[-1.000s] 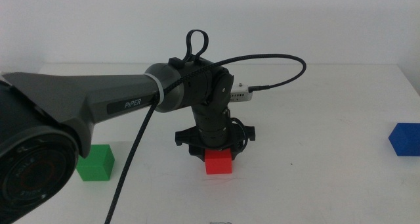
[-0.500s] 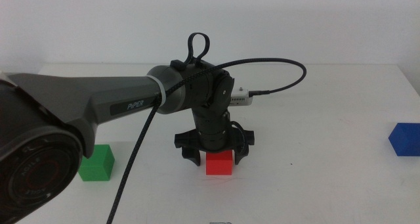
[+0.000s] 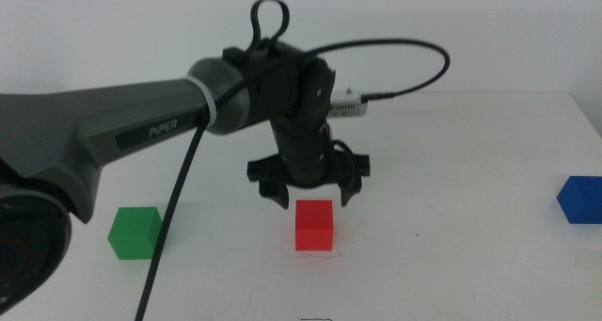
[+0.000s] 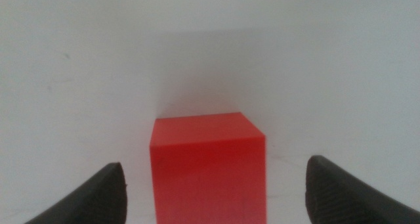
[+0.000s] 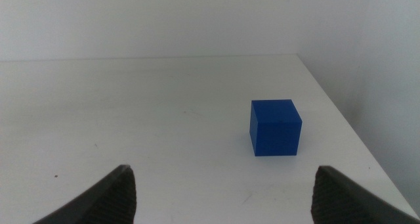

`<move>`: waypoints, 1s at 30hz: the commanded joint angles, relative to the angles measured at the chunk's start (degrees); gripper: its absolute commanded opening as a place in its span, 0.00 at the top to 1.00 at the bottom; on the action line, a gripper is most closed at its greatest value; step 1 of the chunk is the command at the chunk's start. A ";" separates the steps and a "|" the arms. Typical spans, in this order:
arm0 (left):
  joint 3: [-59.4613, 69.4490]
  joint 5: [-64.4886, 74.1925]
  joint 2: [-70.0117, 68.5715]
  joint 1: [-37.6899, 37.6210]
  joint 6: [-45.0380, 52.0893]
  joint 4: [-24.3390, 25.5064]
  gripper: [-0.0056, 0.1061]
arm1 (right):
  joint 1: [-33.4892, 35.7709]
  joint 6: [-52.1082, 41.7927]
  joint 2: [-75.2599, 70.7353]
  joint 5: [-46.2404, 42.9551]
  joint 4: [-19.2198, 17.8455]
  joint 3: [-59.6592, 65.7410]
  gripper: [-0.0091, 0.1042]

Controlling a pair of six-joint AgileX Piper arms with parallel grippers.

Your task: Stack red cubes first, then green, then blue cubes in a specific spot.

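The red cube [image 3: 314, 225] rests on the white table near the middle. My left gripper [image 3: 310, 191] hovers open just above and behind it, its jaws spread wide and touching nothing. In the left wrist view the red cube [image 4: 207, 166] sits free between the two dark jaws of the left gripper [image 4: 213, 191]. The green cube [image 3: 134, 232] stands on the table to the left. The blue cube [image 3: 579, 200] sits at the far right edge. In the right wrist view the blue cube [image 5: 275, 127] lies ahead of my open right gripper [image 5: 223, 194], well apart from it.
The left arm's dark body [image 3: 85, 142] and its black cable [image 3: 174, 217] cross the left half of the middle view, the cable hanging in front of the green cube. The table's right edge [image 5: 341, 112] runs close beside the blue cube.
My left gripper has let go of the red cube and risen above it, its jaws spreading apart. The red cube stays on the table.
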 commanded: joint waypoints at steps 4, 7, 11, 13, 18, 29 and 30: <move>-9.66 9.29 -4.11 -0.12 -0.26 4.09 0.11 | -0.33 -0.65 -1.13 -4.29 -0.65 -1.02 0.26; -14.08 16.18 -4.55 0.28 -0.67 7.51 0.11 | -0.33 -0.65 -1.13 -4.29 -0.65 -1.02 0.26; -15.02 19.48 -7.34 2.62 4.34 8.20 0.11 | -0.33 -0.70 -1.13 -4.29 -0.65 -1.02 0.26; -14.13 19.48 -9.26 4.74 7.09 7.28 0.11 | -0.33 -0.70 -1.13 -4.29 -0.65 -1.02 0.26; -7.23 19.48 -14.49 11.39 13.03 5.12 0.11 | -0.33 -0.70 -1.13 -4.29 -0.65 -1.02 0.26; 9.62 19.26 -22.02 25.16 20.20 3.79 0.11 | -0.33 -0.70 -1.13 -4.29 -0.65 -1.02 0.26; 10.42 18.99 -22.02 26.10 21.31 3.30 0.11 | -0.33 -0.70 -1.13 -4.29 -0.65 -1.02 0.26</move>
